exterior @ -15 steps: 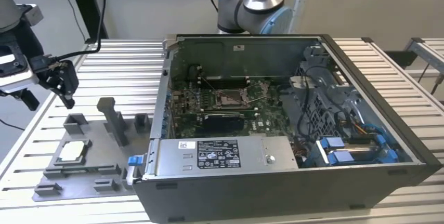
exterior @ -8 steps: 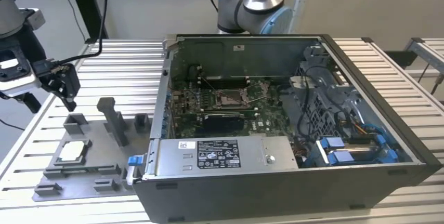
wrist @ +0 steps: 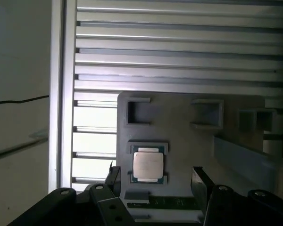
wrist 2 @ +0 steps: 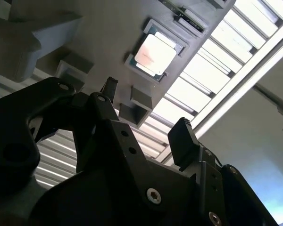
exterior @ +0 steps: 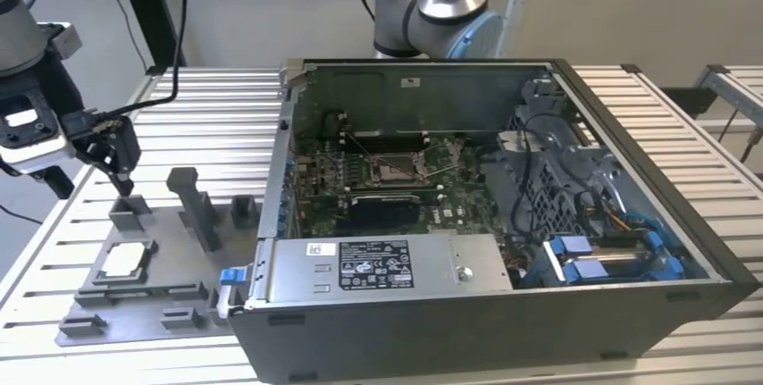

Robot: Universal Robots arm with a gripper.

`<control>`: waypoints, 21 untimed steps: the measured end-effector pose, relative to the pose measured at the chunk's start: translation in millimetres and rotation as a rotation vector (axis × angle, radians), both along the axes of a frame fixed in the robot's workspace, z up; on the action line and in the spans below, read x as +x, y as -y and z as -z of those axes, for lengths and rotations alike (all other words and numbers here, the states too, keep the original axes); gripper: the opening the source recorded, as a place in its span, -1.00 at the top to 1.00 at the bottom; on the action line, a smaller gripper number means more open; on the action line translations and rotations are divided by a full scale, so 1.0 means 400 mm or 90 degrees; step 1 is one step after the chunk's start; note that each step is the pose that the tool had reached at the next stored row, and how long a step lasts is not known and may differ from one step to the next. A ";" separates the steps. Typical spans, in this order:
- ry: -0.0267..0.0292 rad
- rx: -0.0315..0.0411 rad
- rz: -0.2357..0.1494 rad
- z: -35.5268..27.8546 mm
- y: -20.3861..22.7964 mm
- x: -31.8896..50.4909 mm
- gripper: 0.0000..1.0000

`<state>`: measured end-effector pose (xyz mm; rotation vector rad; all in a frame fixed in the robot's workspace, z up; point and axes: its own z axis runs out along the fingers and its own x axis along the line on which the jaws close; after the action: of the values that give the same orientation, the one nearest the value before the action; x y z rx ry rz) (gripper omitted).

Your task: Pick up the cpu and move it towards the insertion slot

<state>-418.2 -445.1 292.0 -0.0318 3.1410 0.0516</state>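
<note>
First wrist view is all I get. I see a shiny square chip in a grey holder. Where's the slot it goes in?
Observer: The insertion slot is inside the open computer case. I can see it in the exterior view.
Operator: Is that case close to my chip?
Observer: It stands right beside the grey fixture where the cpu lies. The case is on the exterior view's right of the fixture.
Operator: Am I touching the chip?
Observer: No. In the exterior view the end effector hangs above the fixture, clear of the cpu. It is open and holds nothing.
</note>
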 end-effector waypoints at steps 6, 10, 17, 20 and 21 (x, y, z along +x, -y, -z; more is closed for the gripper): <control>0.0000 -0.0001 0.000 0.015 0.000 0.000 -1.00; -0.0001 -0.0002 0.000 0.021 0.000 0.000 -1.00; -0.0001 -0.0001 0.000 0.028 0.000 0.000 -1.00; 0.0000 -0.0001 0.000 0.030 0.000 0.000 -1.00; -0.0001 -0.0001 0.000 0.031 0.000 0.000 -1.00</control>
<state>-418.2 -445.1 279.5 -0.0319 3.1411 0.0513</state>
